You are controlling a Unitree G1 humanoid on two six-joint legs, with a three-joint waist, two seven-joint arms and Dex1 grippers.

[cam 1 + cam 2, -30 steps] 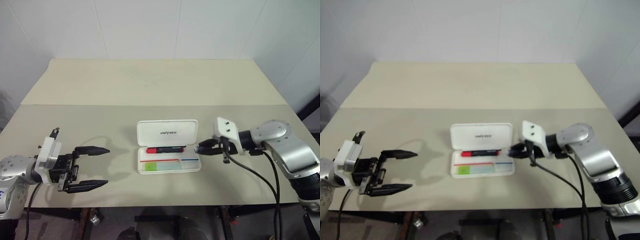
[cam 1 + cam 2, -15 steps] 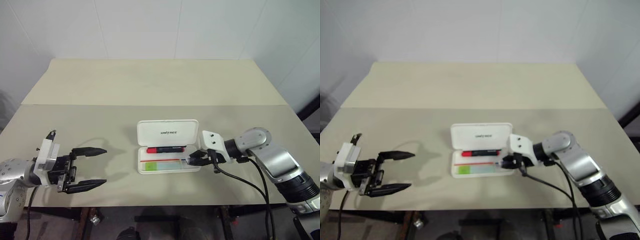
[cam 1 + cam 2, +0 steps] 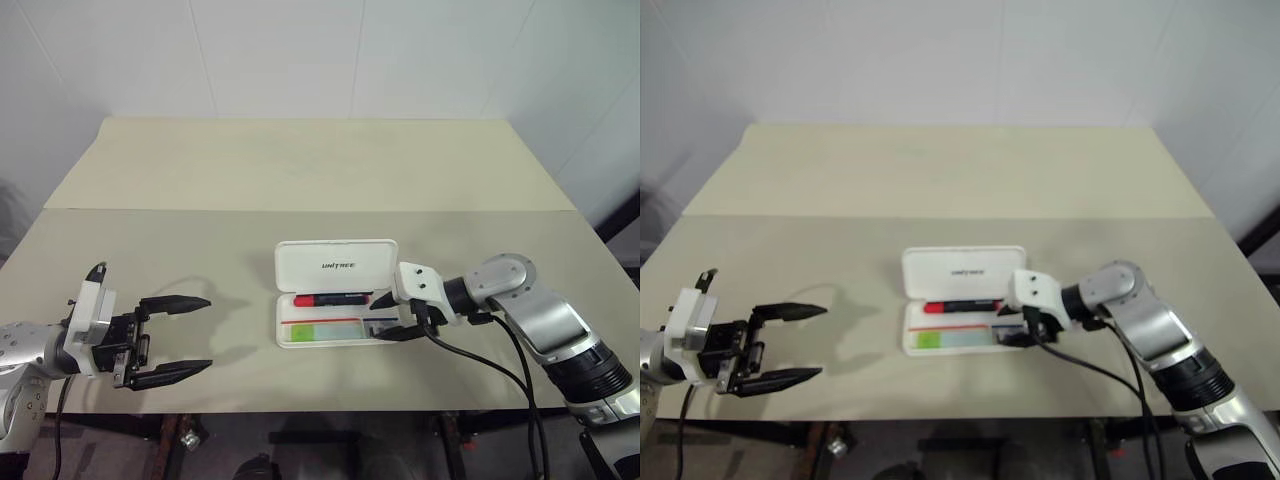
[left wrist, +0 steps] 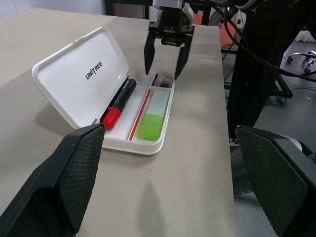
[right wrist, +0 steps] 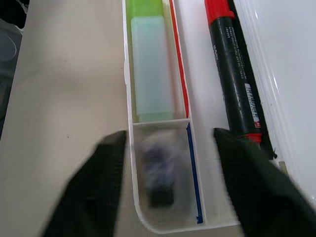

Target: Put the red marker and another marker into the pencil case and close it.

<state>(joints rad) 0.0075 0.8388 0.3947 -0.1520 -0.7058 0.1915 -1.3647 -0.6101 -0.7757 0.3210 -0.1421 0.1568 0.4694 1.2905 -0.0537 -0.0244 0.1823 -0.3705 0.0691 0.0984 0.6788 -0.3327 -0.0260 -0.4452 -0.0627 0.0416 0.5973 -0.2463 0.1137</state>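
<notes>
A: Pencil case lies open mid-surface in the head views, long axis across; right gripper at its right end, far nearer than the left gripper.
B: Left wrist view: red marker and green marker inside, lid upright.
A: Right wrist view: right fingers apart over a blurred, perhaps dark, small object. Left's are spread, empty.

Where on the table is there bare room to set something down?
The far table behind the pencil case is bare, as is the strip between it and the left gripper. It is crowded at the case's right end, where the right gripper sits.
</notes>
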